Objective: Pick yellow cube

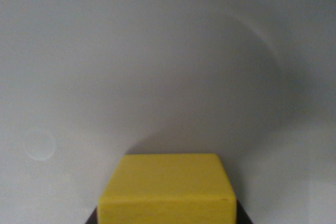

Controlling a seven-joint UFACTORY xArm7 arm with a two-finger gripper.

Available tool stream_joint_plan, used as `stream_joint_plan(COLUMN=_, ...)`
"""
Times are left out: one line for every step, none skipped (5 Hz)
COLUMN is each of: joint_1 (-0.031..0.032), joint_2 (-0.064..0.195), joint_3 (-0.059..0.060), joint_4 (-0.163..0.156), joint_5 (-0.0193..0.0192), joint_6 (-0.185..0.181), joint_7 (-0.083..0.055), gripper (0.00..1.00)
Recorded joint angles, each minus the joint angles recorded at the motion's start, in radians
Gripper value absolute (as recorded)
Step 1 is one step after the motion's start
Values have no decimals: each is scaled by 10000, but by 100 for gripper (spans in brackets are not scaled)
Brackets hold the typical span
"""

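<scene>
At bottom centre, yellow cube (169, 188) sits between dark fingers (168, 217), whose grip I cannot tell.

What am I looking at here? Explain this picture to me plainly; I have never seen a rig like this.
This is the only picture, taken by a camera mounted on a robot arm's wrist, looking past its gripper. The yellow cube sits at the bottom centre, very close to the lens. Dark bits at its lower corners are probably the gripper's fingers, but too little shows to say whether they are gripping it. Behind is a plain pale grey surface with a soft shadow and a faint ring mark on the wrist view's left. Nothing else is visible.
</scene>
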Motion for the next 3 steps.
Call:
stream_joint_plan(joint_1=0, joint_2=0, joint_3=0, joint_4=0, joint_5=0, joint_6=0, joint_7=0, gripper=100)
stream_joint_plan(joint_1=-3, joint_2=-10, joint_3=-1, joint_4=91, joint_5=-2, joint_6=100, joint_7=2, gripper=100)
stream_joint_plan(joint_1=-3, joint_2=-10, joint_3=-1, joint_4=91, joint_5=-2, joint_6=100, joint_7=2, gripper=100)
